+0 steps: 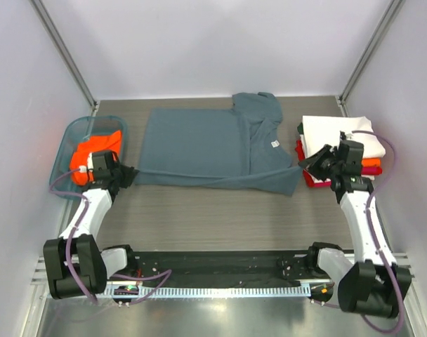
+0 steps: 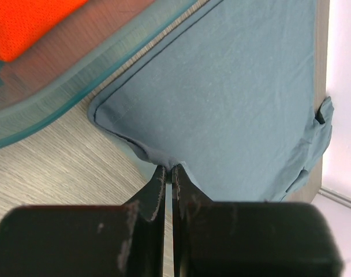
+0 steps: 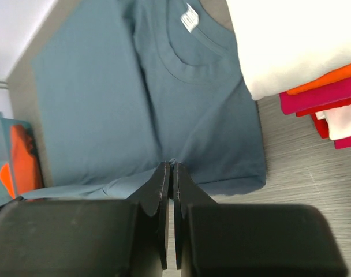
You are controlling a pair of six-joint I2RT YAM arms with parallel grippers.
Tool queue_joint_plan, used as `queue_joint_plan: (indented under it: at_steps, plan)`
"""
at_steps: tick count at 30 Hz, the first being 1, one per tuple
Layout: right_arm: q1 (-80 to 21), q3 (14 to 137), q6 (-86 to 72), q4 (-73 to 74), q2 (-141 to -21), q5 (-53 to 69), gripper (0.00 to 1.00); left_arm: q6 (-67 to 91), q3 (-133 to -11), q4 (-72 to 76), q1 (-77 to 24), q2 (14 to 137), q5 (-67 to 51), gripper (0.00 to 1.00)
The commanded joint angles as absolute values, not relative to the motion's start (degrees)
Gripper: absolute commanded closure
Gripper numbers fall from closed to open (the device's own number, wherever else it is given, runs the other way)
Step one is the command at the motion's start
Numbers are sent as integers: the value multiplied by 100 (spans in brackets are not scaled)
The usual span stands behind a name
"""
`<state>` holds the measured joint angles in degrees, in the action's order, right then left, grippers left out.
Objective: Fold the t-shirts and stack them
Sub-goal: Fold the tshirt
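Observation:
The slate blue-grey t-shirt lies partly folded at the back middle of the table, its white neck label facing up. My left gripper is shut on the shirt's near left corner; the left wrist view shows the hem pinched at the gripper. My right gripper is at the shirt's right side. In the right wrist view it is shut on a fold of the shirt. A folded stack stands at the right: white on top, then orange, then red.
A teal plastic basket at the left edge holds an orange shirt, right beside my left gripper. The basket wall is close in the left wrist view. White walls enclose the table on three sides.

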<state>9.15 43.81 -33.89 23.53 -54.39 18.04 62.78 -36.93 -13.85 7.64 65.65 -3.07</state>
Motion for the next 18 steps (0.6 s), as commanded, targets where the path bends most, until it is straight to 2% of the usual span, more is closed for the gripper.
queue_joint_plan:
  at_steps: [1,6,18]
  plan:
    - [695,4877,-3217,2040,-5991,1583,99,6328,-3753,-1038,809,6802,-377,100]
    - [484,5203,-3190,1837,-6565,1275,99,6355,-4182,-870,809,7303,-712,100]
    - [237,6213,-3076,1679,-7724,853,99,6451,-4790,-870,809,7840,-519,100]
